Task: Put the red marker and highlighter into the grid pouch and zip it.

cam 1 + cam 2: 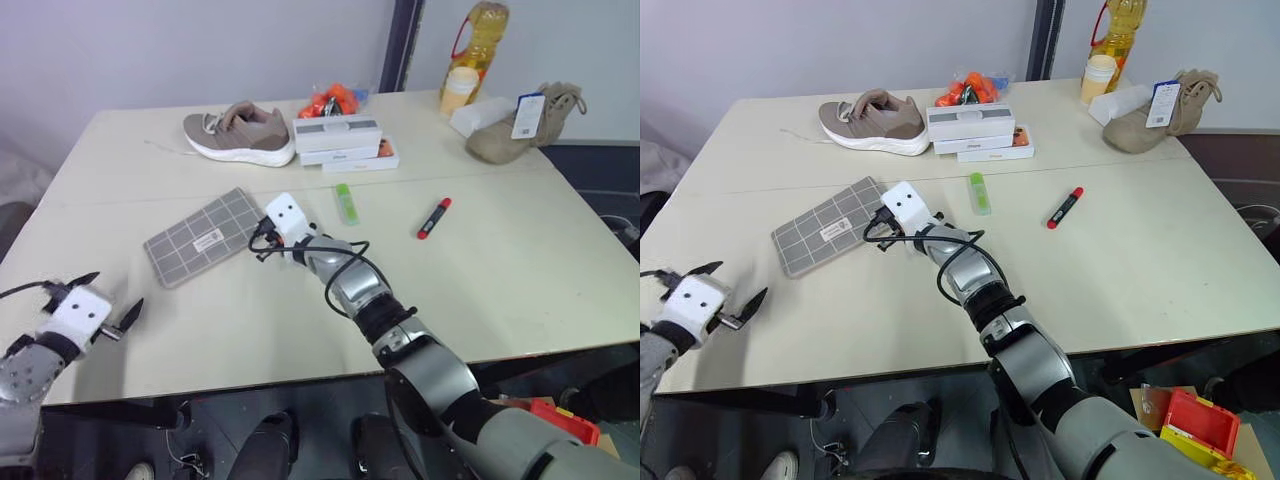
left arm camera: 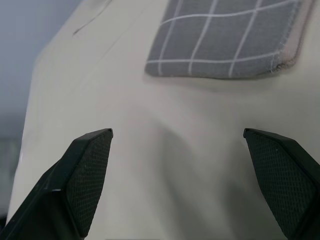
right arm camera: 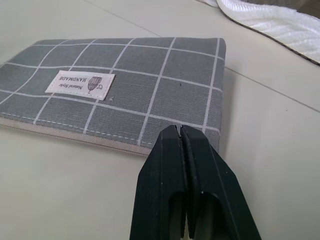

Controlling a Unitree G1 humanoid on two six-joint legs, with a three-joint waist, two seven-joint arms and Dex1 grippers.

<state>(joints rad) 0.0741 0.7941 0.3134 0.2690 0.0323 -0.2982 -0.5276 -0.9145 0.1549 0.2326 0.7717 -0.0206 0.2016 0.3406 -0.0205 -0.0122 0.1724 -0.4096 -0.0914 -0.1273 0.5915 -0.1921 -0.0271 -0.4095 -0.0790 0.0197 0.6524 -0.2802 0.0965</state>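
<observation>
So far nothing is packed: the red marker (image 1: 434, 217) and the highlighter (image 1: 346, 203) lie on the desk (image 1: 520, 270) beside the grid pouch (image 1: 203, 236). Right pincer (image 3: 181, 131) is pressed together at its corner; left pincer (image 1: 107, 303) is spread, empty.

Grid pouch (image 1: 204, 236) flat on table (image 1: 520, 270), left of centre. Right gripper (image 3: 181, 131) at pouch's right corner, near its edge. Highlighter (image 1: 346, 203) right of pouch; red marker (image 1: 434, 217) further right, well apart. Stacked boxes (image 1: 343, 140) behind highlighter; shoe (image 1: 240, 132) left of boxes. Boot (image 1: 527, 122) and bottle (image 1: 475, 50) at far right back. Left gripper (image 1: 112, 301) near table's front left edge, well before pouch.
</observation>
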